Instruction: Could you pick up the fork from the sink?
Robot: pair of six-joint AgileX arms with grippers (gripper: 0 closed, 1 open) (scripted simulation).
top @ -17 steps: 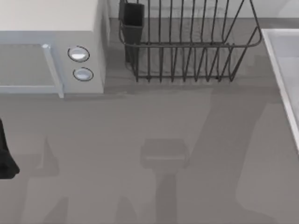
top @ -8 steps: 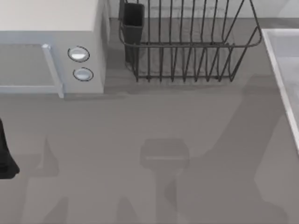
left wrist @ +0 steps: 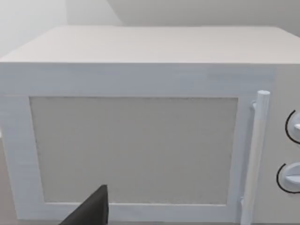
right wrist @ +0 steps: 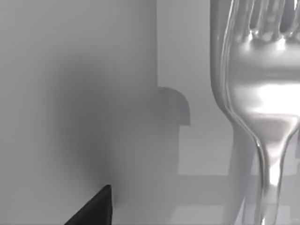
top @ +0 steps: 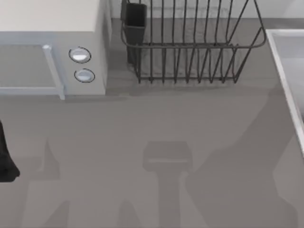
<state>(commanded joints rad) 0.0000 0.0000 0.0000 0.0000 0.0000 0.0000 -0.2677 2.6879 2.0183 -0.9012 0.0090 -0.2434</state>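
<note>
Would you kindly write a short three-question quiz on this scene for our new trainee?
1. True or false: in the right wrist view, the fork lies close in front of the camera.
2. In the top view, what stands to the right of the microwave? A) a kettle B) a dark wire dish rack C) a toaster
3. At which edge of the top view does the sink lie?

Key: 1 true; 2 B; 3 the right edge.
</note>
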